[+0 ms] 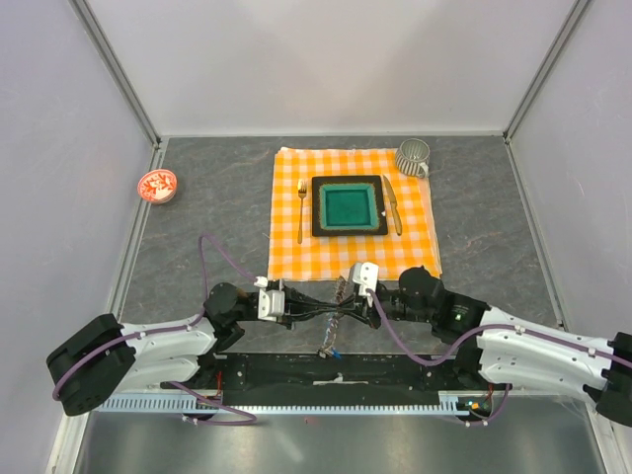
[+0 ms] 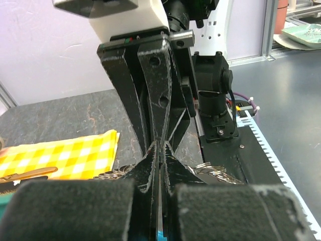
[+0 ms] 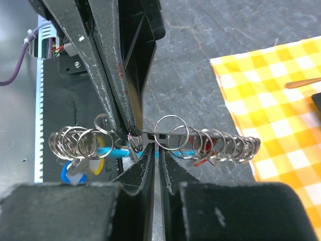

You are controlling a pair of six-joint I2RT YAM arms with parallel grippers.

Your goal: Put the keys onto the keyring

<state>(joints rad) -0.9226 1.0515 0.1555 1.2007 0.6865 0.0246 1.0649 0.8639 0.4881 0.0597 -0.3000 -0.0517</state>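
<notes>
The keyring (image 3: pixel 175 135) is a thin wire with a cyan clip (image 3: pixel 186 150), strung with many silver split rings. It hangs between both grippers over the near table (image 1: pixel 336 314). Keys dangle from it: a red-tagged one (image 3: pixel 201 151) to the right, yellow and blue tags (image 3: pixel 75 170) to the left. My left gripper (image 2: pixel 160 150) is shut on the wire, and a sliver of cyan shows between its jaws. My right gripper (image 3: pixel 155 146) meets it tip to tip, its jaws a narrow slit apart across the cyan clip. The left fingers (image 3: pixel 125 100) come down from above in the right wrist view.
An orange checked cloth (image 1: pixel 296 252) lies behind the grippers. It carries a black plate with a teal centre (image 1: pixel 348 205), a fork (image 1: pixel 301 212) and a knife (image 1: pixel 393 205). A mug (image 1: pixel 413 156) stands at its far right corner. A red-and-white dish (image 1: pixel 157 185) sits far left.
</notes>
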